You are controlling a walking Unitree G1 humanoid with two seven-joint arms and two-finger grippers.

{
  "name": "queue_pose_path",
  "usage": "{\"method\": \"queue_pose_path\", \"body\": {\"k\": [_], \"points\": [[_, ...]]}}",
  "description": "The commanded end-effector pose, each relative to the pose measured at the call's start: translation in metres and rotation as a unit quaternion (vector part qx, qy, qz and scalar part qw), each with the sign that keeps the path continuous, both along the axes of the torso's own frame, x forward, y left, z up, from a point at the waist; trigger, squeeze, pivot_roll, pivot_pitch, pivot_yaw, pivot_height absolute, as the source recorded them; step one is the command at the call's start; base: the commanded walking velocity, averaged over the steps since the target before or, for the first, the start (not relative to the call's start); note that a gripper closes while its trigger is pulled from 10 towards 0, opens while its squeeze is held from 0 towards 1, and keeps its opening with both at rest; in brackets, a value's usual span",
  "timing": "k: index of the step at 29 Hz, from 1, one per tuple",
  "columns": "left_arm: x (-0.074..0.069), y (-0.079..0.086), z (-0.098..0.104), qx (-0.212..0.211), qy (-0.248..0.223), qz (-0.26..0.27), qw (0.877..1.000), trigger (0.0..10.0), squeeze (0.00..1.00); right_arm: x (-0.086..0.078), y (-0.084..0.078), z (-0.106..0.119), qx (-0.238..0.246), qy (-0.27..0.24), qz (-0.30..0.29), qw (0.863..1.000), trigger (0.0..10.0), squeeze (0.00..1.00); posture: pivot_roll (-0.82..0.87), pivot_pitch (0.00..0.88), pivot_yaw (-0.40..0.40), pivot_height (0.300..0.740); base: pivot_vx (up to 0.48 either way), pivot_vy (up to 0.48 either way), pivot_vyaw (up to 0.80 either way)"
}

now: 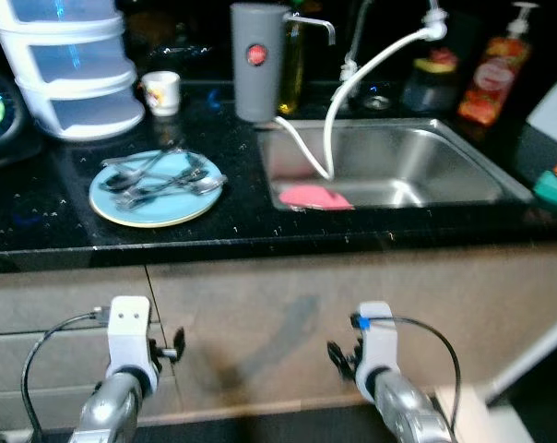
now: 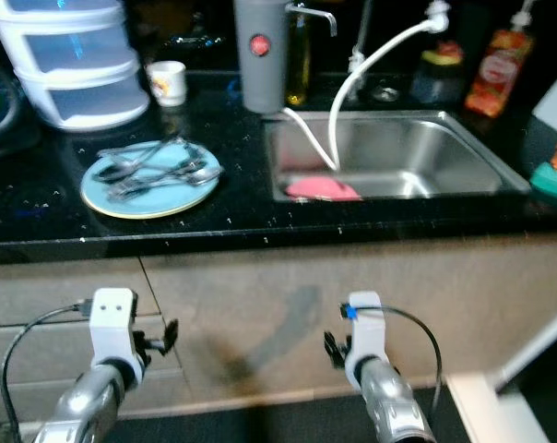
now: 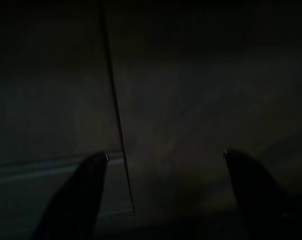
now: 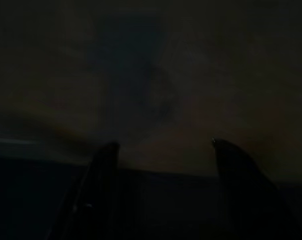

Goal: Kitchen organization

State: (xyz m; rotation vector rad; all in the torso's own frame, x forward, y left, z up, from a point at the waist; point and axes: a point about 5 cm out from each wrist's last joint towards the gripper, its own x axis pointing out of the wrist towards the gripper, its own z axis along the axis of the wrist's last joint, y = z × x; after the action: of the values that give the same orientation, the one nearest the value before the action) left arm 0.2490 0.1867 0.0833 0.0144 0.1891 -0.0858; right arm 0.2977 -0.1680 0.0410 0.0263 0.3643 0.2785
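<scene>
A light-blue plate (image 1: 112, 205) with several metal spoons and forks (image 1: 163, 177) lies on the black countertop (image 1: 39, 217), left of the steel sink (image 1: 463, 157). A pink cloth-like item (image 1: 314, 197) rests in the sink's near left corner. Both arms hang low in front of the beige cabinet fronts (image 1: 288, 314), below the counter edge. In the dark left wrist view, my left gripper (image 3: 165, 155) stands open facing a cabinet seam, with nothing between its fingers. My right gripper (image 4: 164, 144) is also open and holds nothing.
A grey canister (image 1: 257, 60), a white cup (image 1: 161, 92) and white stacked drawers (image 1: 71, 65) stand at the back of the counter. A white hose (image 1: 352, 83) runs from the tap into the sink. Bottles (image 1: 492, 74) stand behind the sink.
</scene>
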Motion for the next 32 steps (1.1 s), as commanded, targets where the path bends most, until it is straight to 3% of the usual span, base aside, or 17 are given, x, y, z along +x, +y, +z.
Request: {"method": "queue_pose_path", "body": {"k": [1, 2, 4, 5, 7, 9, 10, 12, 15, 18, 21, 23, 24, 26, 29, 31, 32], "points": [[-0.017, -0.003, 0.016, 0.021, -0.041, -0.039, 0.998, 10.0, 0.00, -0.021, 0.010, -0.008, 0.045, 0.032, 0.089, 0.994, 10.0, 0.00, -0.01, 0.088, -0.013, 0.740, 0.000, 0.000, 0.00], [-0.017, -0.003, 0.016, 0.021, -0.041, -0.039, 0.998, 10.0, 0.00, -0.021, 0.010, -0.008, 0.045, 0.032, 0.089, 0.994, 10.0, 0.00, -0.01, 0.088, -0.013, 0.740, 0.000, 0.000, 0.00], [-0.055, 0.001, 0.036, 0.033, -0.073, -0.045, 0.996, 10.0, 0.00, -0.050, 0.006, 0.004, 0.059, 0.045, 0.210, 0.975, 10.0, 0.00, -0.01, 0.095, -0.021, 0.740, 0.000, 0.000, 0.00], [-0.055, 0.001, 0.036, 0.033, -0.073, -0.045, 0.996, 10.0, 0.00, -0.050, 0.006, 0.004, 0.059, 0.045, 0.210, 0.975, 10.0, 0.00, -0.01, 0.095, -0.021, 0.740, 0.000, 0.000, 0.00], [-0.068, 0.002, 0.043, 0.035, -0.075, -0.040, 0.996, 10.0, 0.00, -0.059, 0.001, 0.013, 0.063, 0.047, 0.237, 0.968, 10.0, 0.00, 0.00, 0.099, -0.026, 0.740, 0.000, 0.000, 0.00], [-0.076, 0.000, 0.055, 0.034, -0.085, -0.036, 0.995, 10.0, 0.00, -0.055, -0.003, 0.039, 0.112, 0.017, 0.231, 0.966, 10.0, 0.00, 0.00, 0.099, -0.027, 0.740, 0.000, 0.000, 0.00], [-0.076, 0.000, 0.055, 0.034, -0.085, -0.036, 0.995, 10.0, 0.00, -0.055, -0.003, 0.039, 0.112, 0.017, 0.231, 0.966, 10.0, 0.00, 0.00, 0.099, -0.027, 0.740, 0.000, 0.000, 0.00], [-0.076, -0.004, 0.069, 0.037, -0.107, -0.044, 0.993, 10.0, 0.00, -0.049, -0.002, 0.070, 0.167, -0.023, 0.240, 0.956, 10.0, 0.00, 0.00, 0.103, -0.035, 0.740, 0.000, 0.000, 0.00], [-0.055, -0.010, 0.104, 0.039, -0.171, -0.055, 0.983, 10.0, 0.00, -0.034, 0.008, 0.133, 0.263, -0.104, 0.278, 0.918, 10.0, 0.00, 0.01, 0.107, -0.036, 0.740, 0.000, 0.000, 0.00], [-0.034, -0.009, 0.134, 0.043, -0.230, -0.036, 0.972, 10.0, 0.00, -0.024, 0.013, 0.170, 0.285, -0.171, 0.297, 0.895, 10.0, 0.00, 0.01, 0.104, -0.035, 0.740, 0.000, 0.000, 0.00], [-0.028, -0.008, 0.143, 0.045, -0.247, -0.029, 0.968, 10.0, 0.00, -0.020, 0.014, 0.179, 0.285, -0.190, 0.290, 0.894, 10.0, 0.00, 0.01, 0.104, -0.035, 0.740, 0.000, 0.000, 0.00], [-0.007, -0.002, 0.164, 0.049, -0.284, 0.002, 0.958, 10.0, 0.00, 0.005, 0.012, 0.197, 0.267, -0.235, 0.202, 0.913, 10.0, 0.00, 0.01, 0.098, -0.026, 0.740, 0.000, 0.000, 0.00], [-0.007, -0.002, 0.164, 0.049, -0.284, 0.002, 0.958, 10.0, 0.00, 0.005, 0.012, 0.197, 0.267, -0.235, 0.202, 0.913, 10.0, 0.00, 0.01, 0.098, -0.026, 0.740, 0.000, 0.000, 0.00], [0.012, 0.004, 0.182, 0.035, -0.295, 0.030, 0.954, 10.0, 0.00, 0.027, 0.010, 0.215, 0.252, -0.272, 0.112, 0.922, 10.0, 0.00, 0.01, 0.092, -0.019, 0.740, 0.000, 0.000, 0.00], [0.026, 0.013, 0.191, 0.046, -0.280, 0.055, 0.957, 10.0, 0.00, 0.035, 0.013, 0.223, 0.229, -0.277, 0.085, 0.929, 10.0, 0.00, 0.02, 0.090, -0.019, 0.740, 0.000, 0.000, 0.00], [0.035, 0.023, 0.192, 0.083, -0.265, 0.077, 0.958, 10.0, 0.00, 0.042, 0.021, 0.219, 0.150, -0.254, 0.075, 0.953, 10.0, 0.00, 0.01, 0.087, -0.015, 0.740, 0.000, 0.000, 0.00], [0.038, 0.031, 0.191, 0.123, -0.246, 0.108, 0.955, 10.0, 0.00, 0.045, 0.024, 0.217, 0.122, -0.240, 0.060, 0.961, 10.0, 0.00, 0.01, 0.086, -0.008, 0.740, 0.000, 0.000, 0.00]]}}
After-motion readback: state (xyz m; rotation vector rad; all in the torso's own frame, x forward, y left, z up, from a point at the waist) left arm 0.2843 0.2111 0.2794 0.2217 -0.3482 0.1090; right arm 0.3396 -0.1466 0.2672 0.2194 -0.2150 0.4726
